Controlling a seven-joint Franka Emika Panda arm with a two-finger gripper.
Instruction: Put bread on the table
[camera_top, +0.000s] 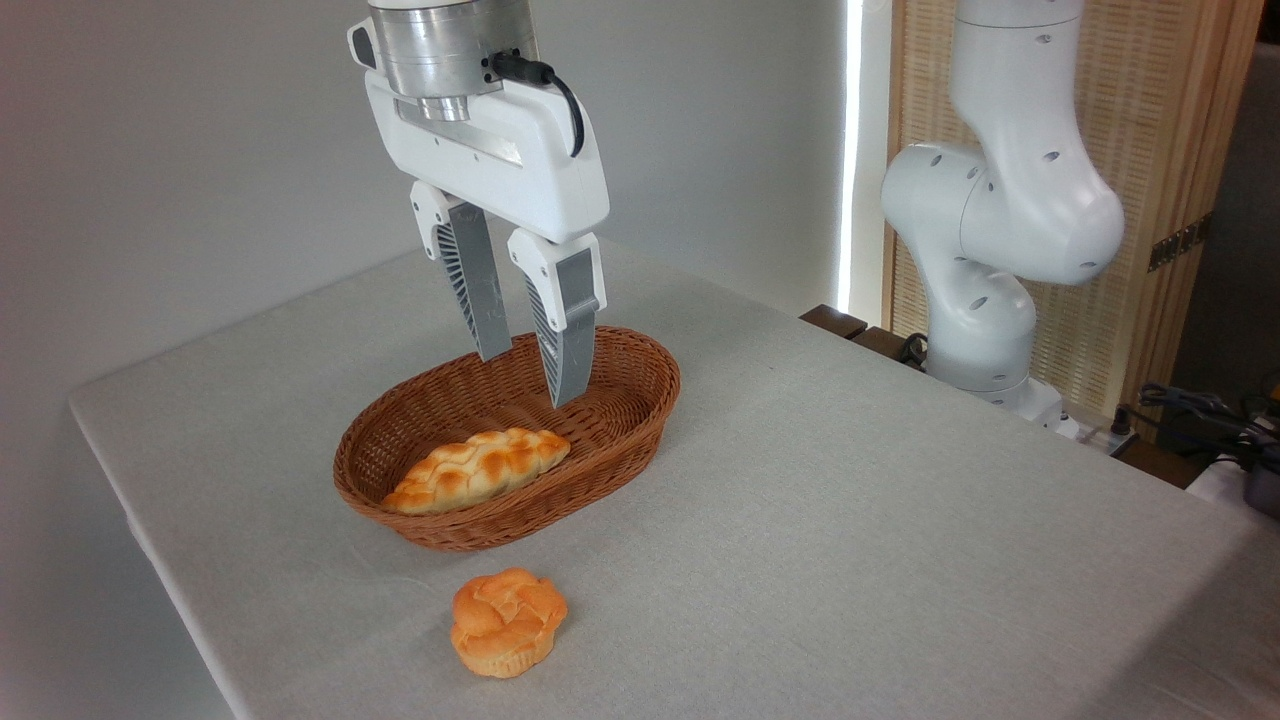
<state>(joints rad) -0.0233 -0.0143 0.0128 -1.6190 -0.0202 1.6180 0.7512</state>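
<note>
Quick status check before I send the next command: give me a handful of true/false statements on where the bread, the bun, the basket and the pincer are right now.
1. The bread lies inside the basket. True.
2. The pincer is clamped on the bread. False: it hangs open above the basket, holding nothing, with clear space between its tips and the loaf.
3. The round bun sits on the table, outside the basket. True.
4. The bun is behind the basket, toward the wall. False: it is in front of the basket, nearer the camera.
5. The bread fills the whole basket. False: it occupies the near left part; the far right part is bare.
</note>
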